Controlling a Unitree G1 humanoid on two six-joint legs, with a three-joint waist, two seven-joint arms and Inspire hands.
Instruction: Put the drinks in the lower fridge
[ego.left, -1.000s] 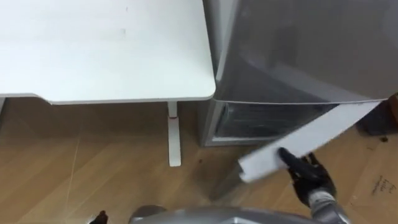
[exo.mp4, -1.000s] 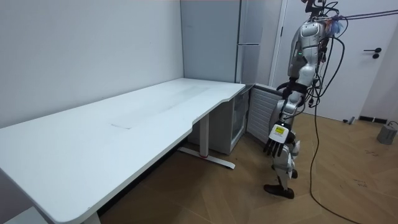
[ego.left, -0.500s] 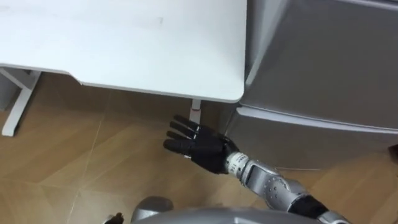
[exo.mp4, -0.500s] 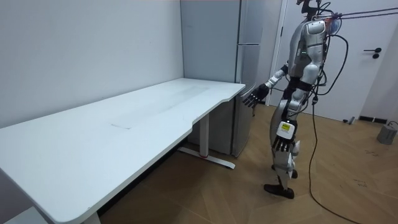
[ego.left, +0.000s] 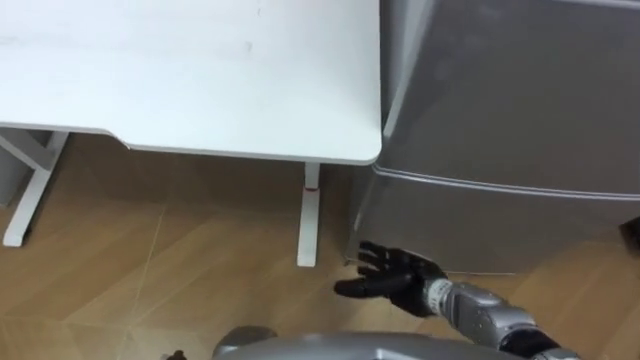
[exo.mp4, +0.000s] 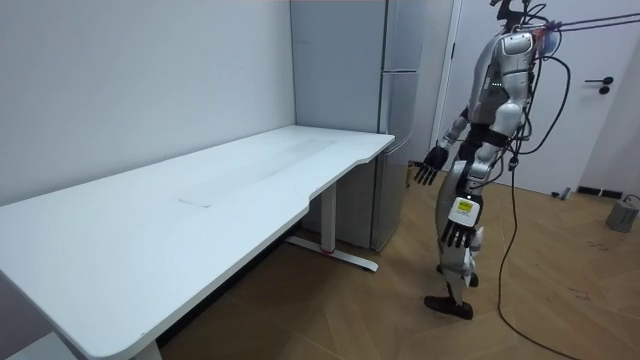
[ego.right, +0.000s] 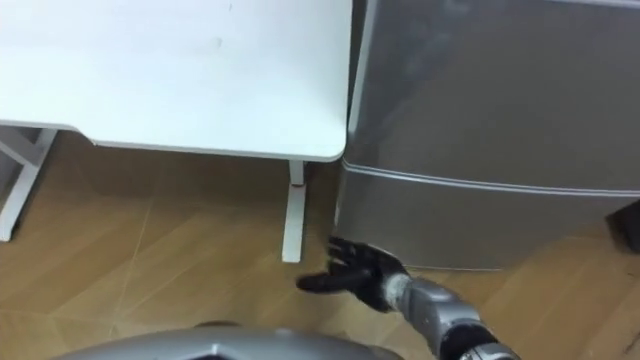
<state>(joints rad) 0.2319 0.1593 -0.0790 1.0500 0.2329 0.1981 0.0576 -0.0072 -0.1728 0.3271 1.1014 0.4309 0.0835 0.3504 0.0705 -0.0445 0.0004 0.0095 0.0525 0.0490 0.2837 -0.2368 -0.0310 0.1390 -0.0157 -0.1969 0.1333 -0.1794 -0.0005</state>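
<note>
In the left eye view, the right hand (ego.left: 388, 282) hovered empty with fingers spread, just off the lower fridge door (ego.left: 500, 225). The door sat flush and closed beside the desk (ego.left: 200, 80). The right eye view agreed, with palm and door apart. In the room view the robot stood facing the fridge. Its left hand (exo.mp4: 456, 236) hung slack and empty, so the drinks were probably inside.

A: How is your scene lit?
B: Bright, even light from above; you see soft shadow on the floor (ego.left: 180, 205) under the table (ego.left: 200, 90), dull sheen on the fridge (ego.left: 500, 100).
</note>
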